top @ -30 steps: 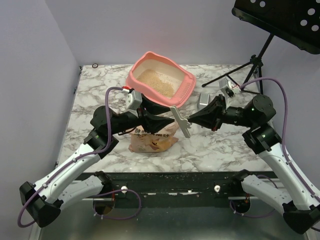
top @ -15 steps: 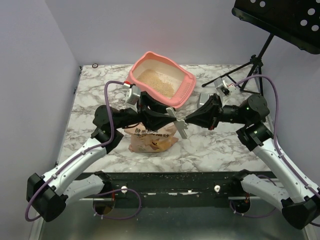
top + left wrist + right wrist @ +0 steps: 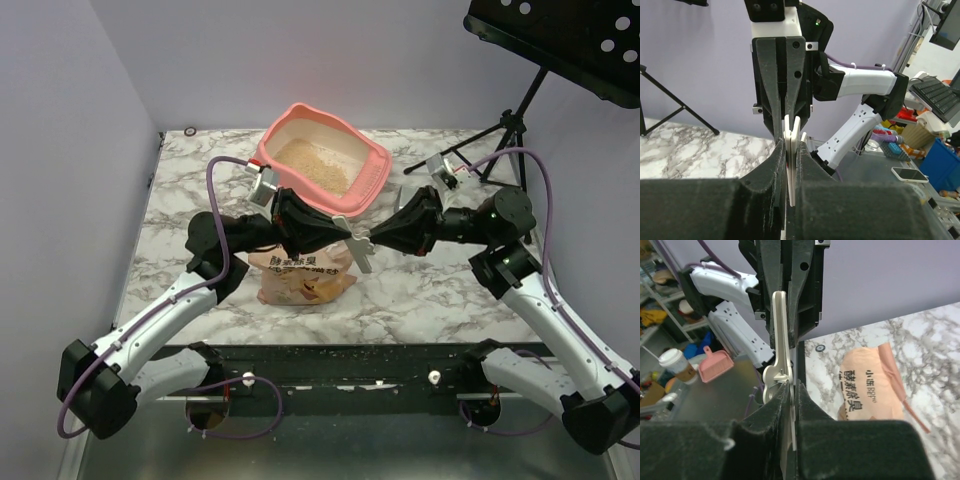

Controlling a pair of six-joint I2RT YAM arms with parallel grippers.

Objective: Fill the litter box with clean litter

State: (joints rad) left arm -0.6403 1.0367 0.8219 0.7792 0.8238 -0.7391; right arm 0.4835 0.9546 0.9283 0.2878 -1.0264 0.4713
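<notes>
Left hand (image 3: 343, 234) moved in, now pinching white clip (image 3: 359, 257) above orange litter bag (image 3: 305, 282) on the bench (image 3: 440, 292), right hand (image 3: 370, 240) clamped on the same clip, litter box (image 3: 376, 172) just behind them holding clean litter (image 3: 314, 166), music stand (image 3: 520, 112) at far right.

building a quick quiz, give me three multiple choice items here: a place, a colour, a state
1. The peach printed plastic bag lies: A in the box; B on the marble table; C on a shelf.
2. The large plastic litter box's rim is: A salmon-pink; B blue; C green.
3. The flat cream plastic piece is: A lying loose; B held by one arm; C clamped by both arms' jaws.
1 B, it rests on marble near the arms; 2 A, the top view shows pink; 3 C, both wrist views show jaws shut on it.
</notes>
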